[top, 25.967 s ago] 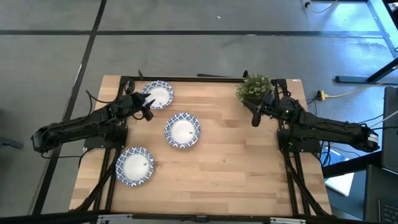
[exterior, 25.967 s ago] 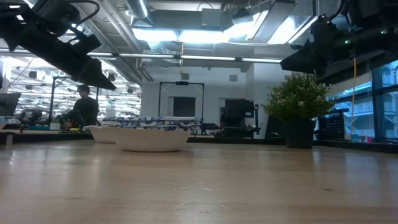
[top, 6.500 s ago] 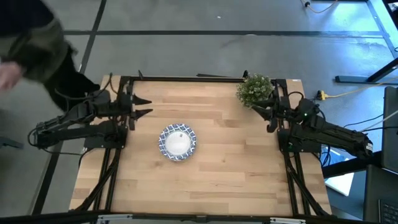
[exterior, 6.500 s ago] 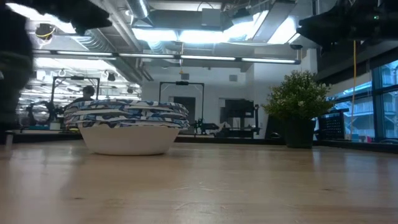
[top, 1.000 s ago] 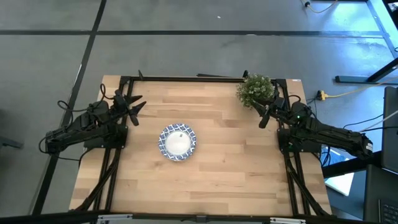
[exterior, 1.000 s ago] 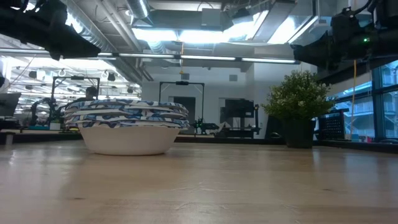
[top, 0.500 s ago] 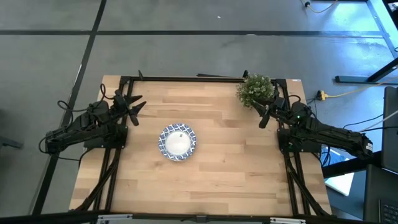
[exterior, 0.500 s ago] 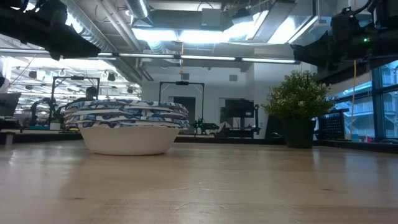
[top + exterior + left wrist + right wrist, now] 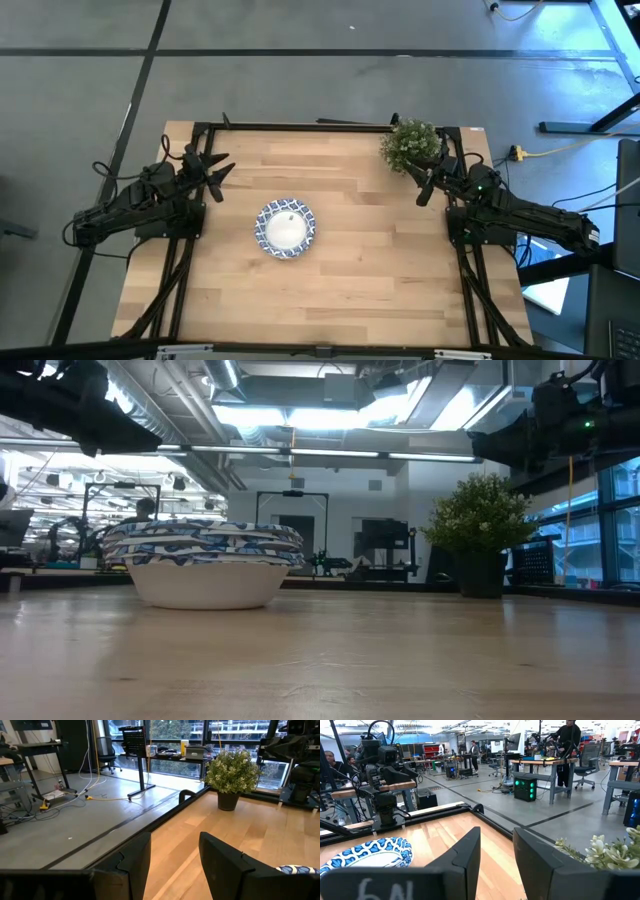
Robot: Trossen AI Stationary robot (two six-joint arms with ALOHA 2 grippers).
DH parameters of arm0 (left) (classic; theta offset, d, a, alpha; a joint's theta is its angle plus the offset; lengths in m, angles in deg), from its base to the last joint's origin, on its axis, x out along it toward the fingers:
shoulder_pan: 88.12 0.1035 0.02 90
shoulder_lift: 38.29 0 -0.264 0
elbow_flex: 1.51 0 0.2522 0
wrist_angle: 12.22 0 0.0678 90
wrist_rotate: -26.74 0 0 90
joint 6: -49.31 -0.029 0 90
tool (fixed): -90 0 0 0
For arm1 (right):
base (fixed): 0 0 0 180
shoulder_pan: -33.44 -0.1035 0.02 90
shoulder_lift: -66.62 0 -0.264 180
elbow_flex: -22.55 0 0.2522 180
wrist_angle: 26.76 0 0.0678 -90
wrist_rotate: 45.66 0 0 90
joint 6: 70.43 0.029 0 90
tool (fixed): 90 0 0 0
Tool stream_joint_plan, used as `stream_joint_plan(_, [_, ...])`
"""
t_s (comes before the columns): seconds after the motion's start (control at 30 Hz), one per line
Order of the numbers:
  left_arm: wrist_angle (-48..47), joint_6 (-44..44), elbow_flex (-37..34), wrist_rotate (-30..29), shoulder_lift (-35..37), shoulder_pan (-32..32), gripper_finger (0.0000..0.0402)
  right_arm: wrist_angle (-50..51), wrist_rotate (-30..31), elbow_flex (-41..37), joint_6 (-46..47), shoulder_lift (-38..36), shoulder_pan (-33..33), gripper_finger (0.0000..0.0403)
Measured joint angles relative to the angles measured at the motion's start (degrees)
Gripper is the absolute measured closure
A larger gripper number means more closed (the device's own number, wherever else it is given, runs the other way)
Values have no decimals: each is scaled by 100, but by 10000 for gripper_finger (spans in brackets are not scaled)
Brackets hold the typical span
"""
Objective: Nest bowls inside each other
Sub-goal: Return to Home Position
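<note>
The bowls (image 9: pixel 285 228) sit nested in one stack on the table, a little left of its middle; the low view shows several blue-patterned rims layered above the bottom bowl's white wall (image 9: pixel 204 572), which rests on the wood. A slice of the stack shows in the right wrist view (image 9: pixel 367 855) and its rim in the left wrist view (image 9: pixel 299 869). My left gripper (image 9: pixel 215 167) hovers open near the far left edge, left of and beyond the stack. My right gripper (image 9: pixel 424 186) hovers open near the far right, beside the plant. Neither touches a bowl.
A small potted plant (image 9: pixel 408 143) stands at the table's far right corner, close to my right gripper, also visible as the plant (image 9: pixel 481 530) in the low view. Bare wood (image 9: pixel 340 290) stretches across the near half. People and desks show in the room beyond.
</note>
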Motion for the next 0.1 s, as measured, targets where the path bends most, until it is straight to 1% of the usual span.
stream_joint_plan(0.1, [0,0,0,1,2,0,240,0,0,0,0,0,1,286])
